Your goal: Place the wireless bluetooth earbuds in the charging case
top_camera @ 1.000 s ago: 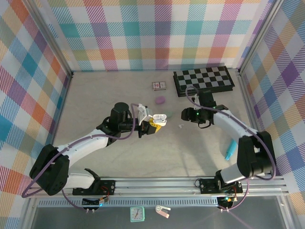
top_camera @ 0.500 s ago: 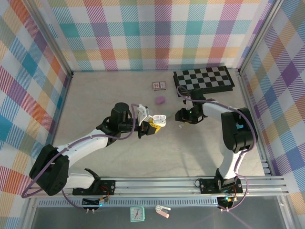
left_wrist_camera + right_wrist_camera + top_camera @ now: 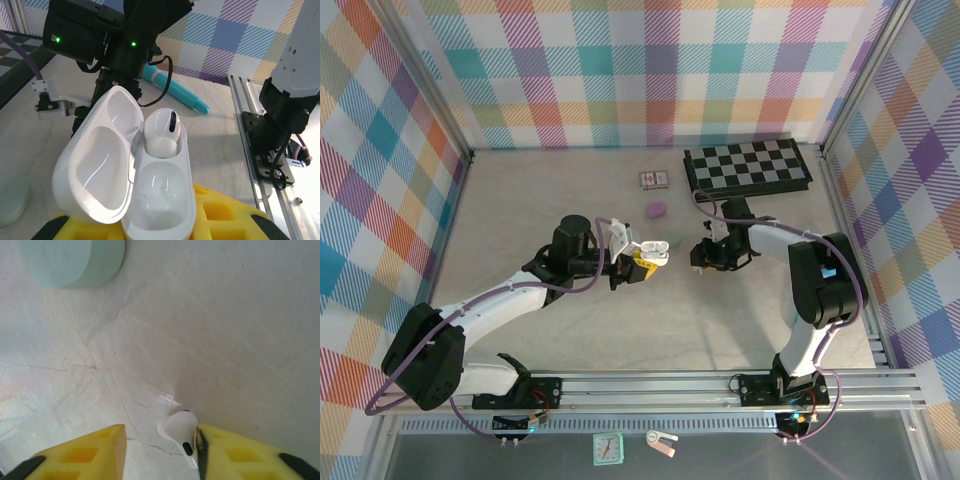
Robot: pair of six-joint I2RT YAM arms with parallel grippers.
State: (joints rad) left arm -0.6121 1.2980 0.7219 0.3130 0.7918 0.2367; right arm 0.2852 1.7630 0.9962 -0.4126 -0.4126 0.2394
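Observation:
My left gripper (image 3: pixel 638 262) is shut on the white charging case (image 3: pixel 150 185), held up with its lid swung open to the left. One white earbud (image 3: pixel 162 131) sits in the far socket; the near socket is bare. My right gripper (image 3: pixel 160 440) is down at the tabletop, just right of the case in the top view (image 3: pixel 703 256). A second white earbud (image 3: pixel 179 429) lies on the table between its yellow fingers (image 3: pixel 240 455), touching the right one. A gap separates the earbud from the left finger, so the jaws stand open.
A mint pebble-shaped case (image 3: pixel 70 260) lies just beyond my right gripper. A purple case (image 3: pixel 656 210), a small card box (image 3: pixel 653 180) and a chessboard (image 3: pixel 748 168) sit at the back. The teal stick (image 3: pixel 802 312) lies near the right edge.
My right gripper has swung left and come down over the loose earbud, and its jaws have narrowed around it. The left arm and the case have stayed still.

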